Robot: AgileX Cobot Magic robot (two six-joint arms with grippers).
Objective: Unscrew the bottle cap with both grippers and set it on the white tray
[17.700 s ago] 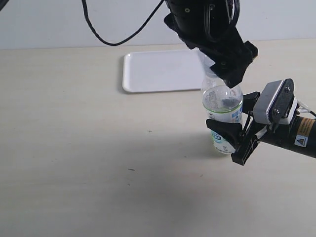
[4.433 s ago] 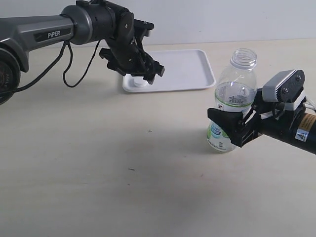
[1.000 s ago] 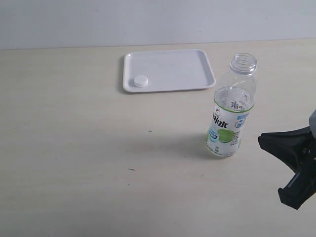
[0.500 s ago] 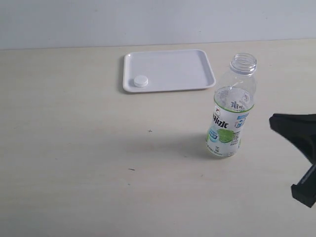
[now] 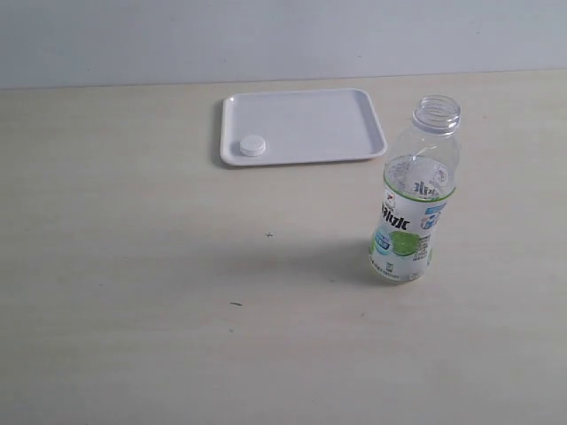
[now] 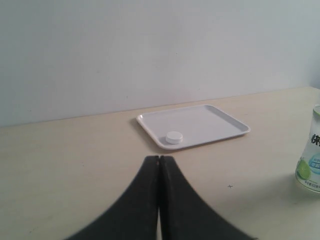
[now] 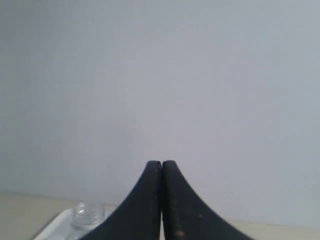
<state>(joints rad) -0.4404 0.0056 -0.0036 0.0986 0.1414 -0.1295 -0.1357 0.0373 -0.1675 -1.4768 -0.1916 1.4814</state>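
Note:
The white bottle cap [image 5: 253, 145] lies on the white tray [image 5: 310, 124], near its front left corner. The clear bottle [image 5: 411, 204] stands upright and uncapped on the table, right of centre, with nothing holding it. Neither gripper shows in the exterior view. In the left wrist view my left gripper [image 6: 159, 159] is shut and empty, well short of the tray [image 6: 210, 123] and the cap [image 6: 174, 137]; the bottle [image 6: 310, 165] is at the frame edge. My right gripper [image 7: 161, 164] is shut and empty, with the bottle's open neck [image 7: 88, 214] low beside it.
The pale wooden table [image 5: 133, 292] runs up to a plain light wall [image 5: 266, 35] behind the tray. A small dark mark [image 5: 236, 304] sits on the table surface in front.
The right gripper, seen at the right edge a second ago, has drawn back out of the exterior view. The bottle has hardly moved, and the cap has gone from it to the tray.

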